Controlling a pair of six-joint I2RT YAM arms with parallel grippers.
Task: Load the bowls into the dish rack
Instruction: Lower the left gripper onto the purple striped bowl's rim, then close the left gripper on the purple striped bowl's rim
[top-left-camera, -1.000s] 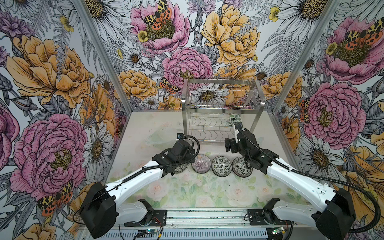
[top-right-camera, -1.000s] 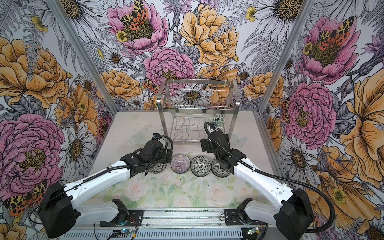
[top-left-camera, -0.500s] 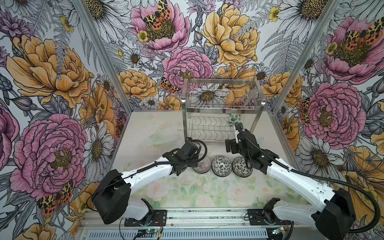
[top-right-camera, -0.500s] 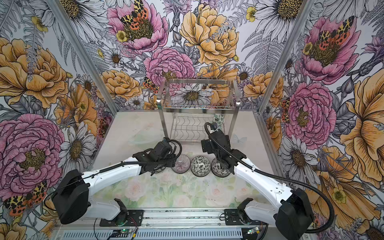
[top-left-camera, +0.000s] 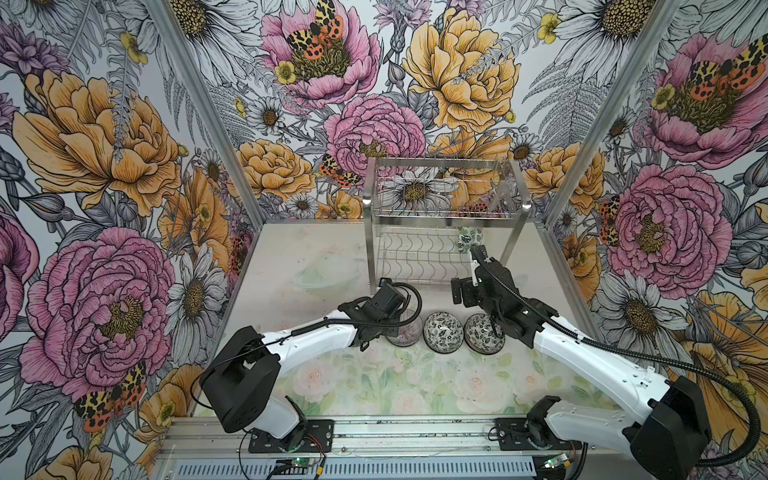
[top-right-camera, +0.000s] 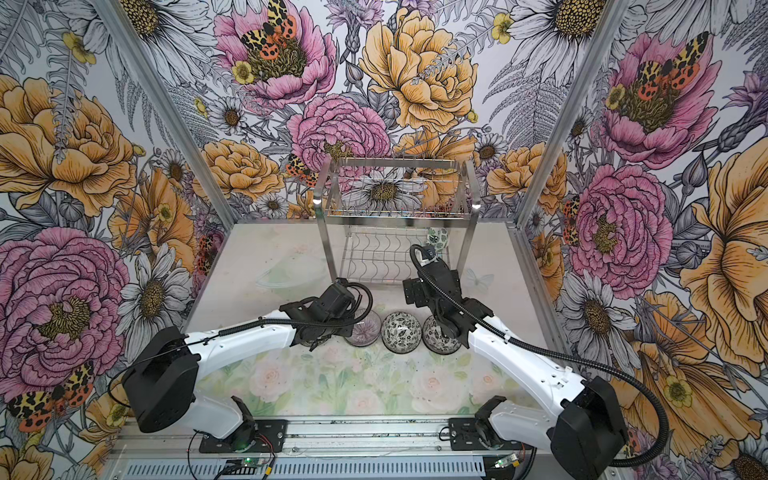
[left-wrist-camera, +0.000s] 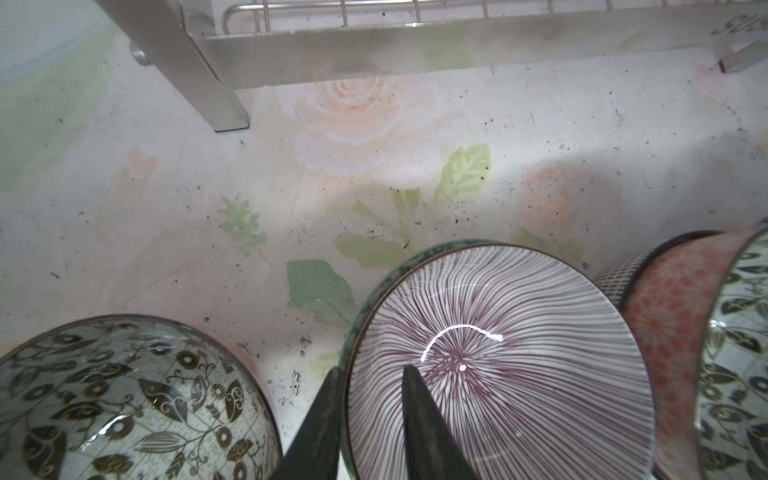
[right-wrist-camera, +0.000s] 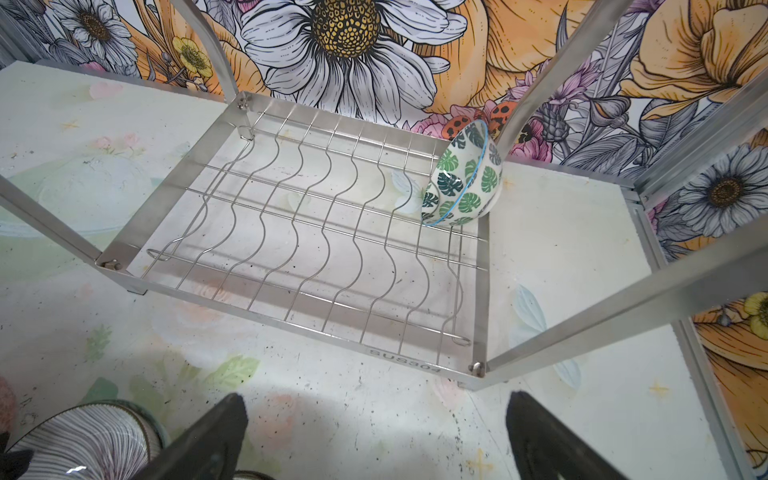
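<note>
Bowls (top-left-camera: 443, 332) are what I am loading, so I am reading the scene down from the table (top-left-camera: 282, 299). On it the rack (top-left-camera: 440, 215) is standing at the middle of the back edge. One leaf bowl (right-wrist-camera: 461, 183) is already leaning on edge in the back right corner of its lower shelf. The rest are sitting in a row across the table's middle, just in front of the rack, some stacked.

My left gripper (left-wrist-camera: 368, 374) is straddling the rim of the striped bowl (left-wrist-camera: 494, 374), one finger outside and one inside, jaws part-open and not pinching as far as I am seeing. My right gripper (right-wrist-camera: 378, 401) is hovering wide open and empty, facing the rack.

I am judging these as glazed ceramic: stiff, slick, chippable, fairly light. I am taking the wall at the rim, firmly, since a bowl pinched there is likely to pivot.
</note>
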